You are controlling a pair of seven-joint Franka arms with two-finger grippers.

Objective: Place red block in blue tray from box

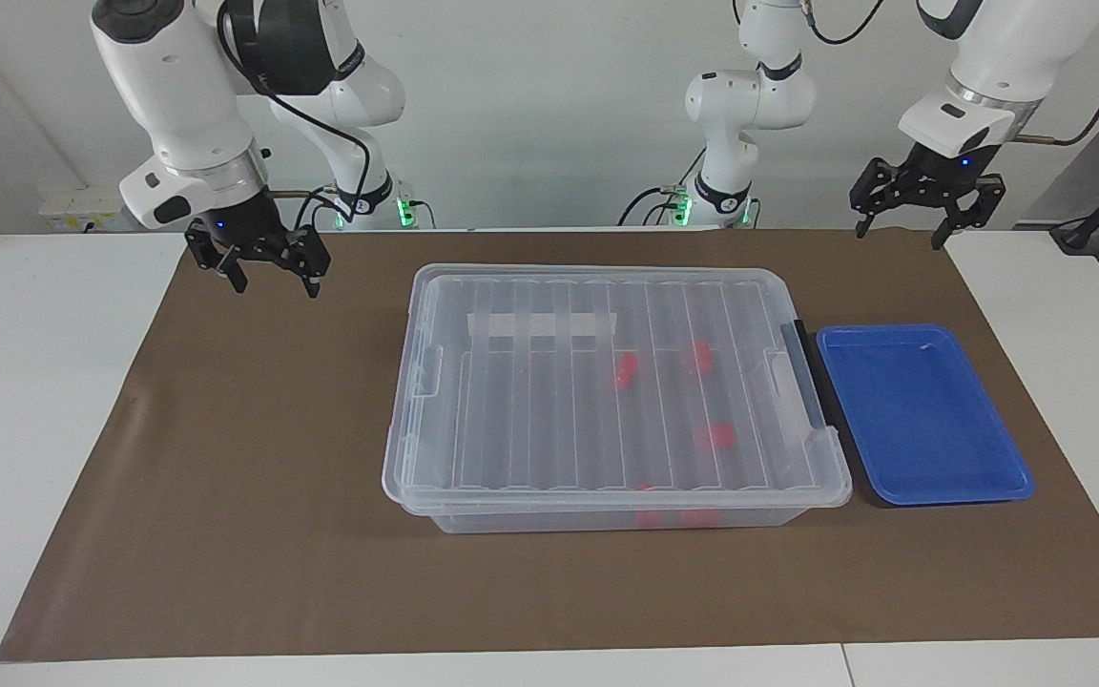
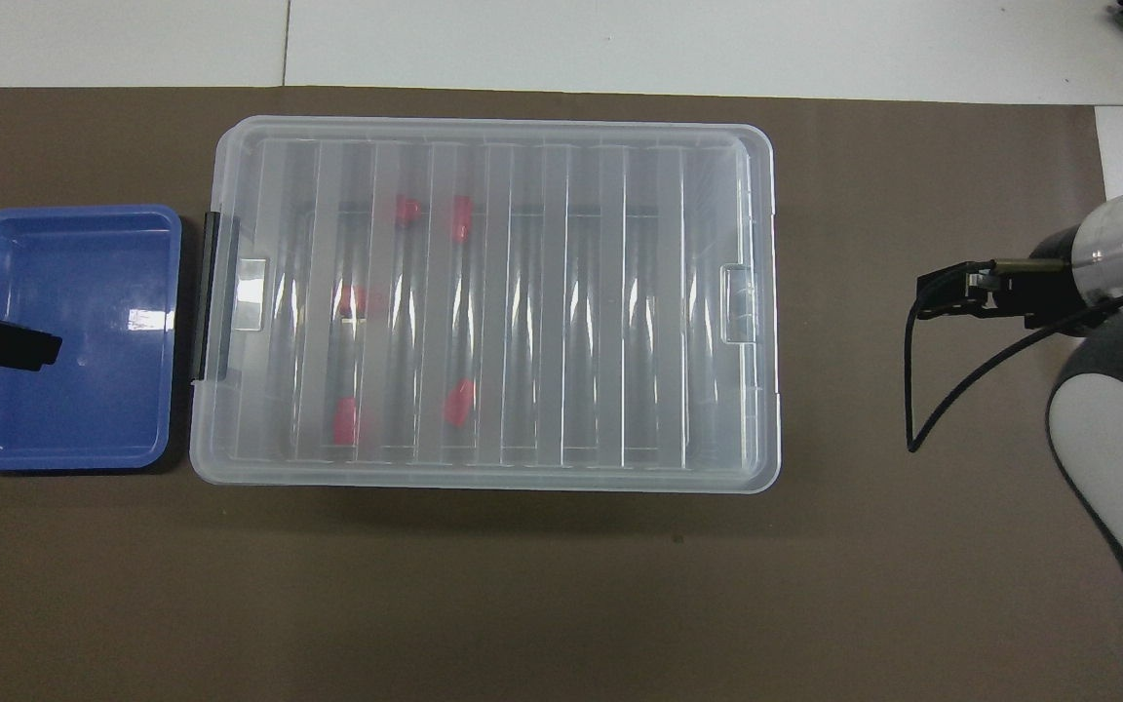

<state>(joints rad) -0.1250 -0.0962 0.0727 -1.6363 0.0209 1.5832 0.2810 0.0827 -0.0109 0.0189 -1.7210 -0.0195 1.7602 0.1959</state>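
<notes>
Box (image 1: 607,382) lid on, red blocks (image 1: 714,437) inside; left end effector (image 1: 926,212), right end effector (image 1: 263,264) both open, empty, raised.

Both arms are glossy white, built of rounded segments with dark grey joint bands and a silver ring at each wrist. Each black hand, the right hand (image 1: 266,270) and the left hand (image 1: 922,214), shows a small blue light. Black cables loop along the arms; green lights glow at the bases.
</notes>
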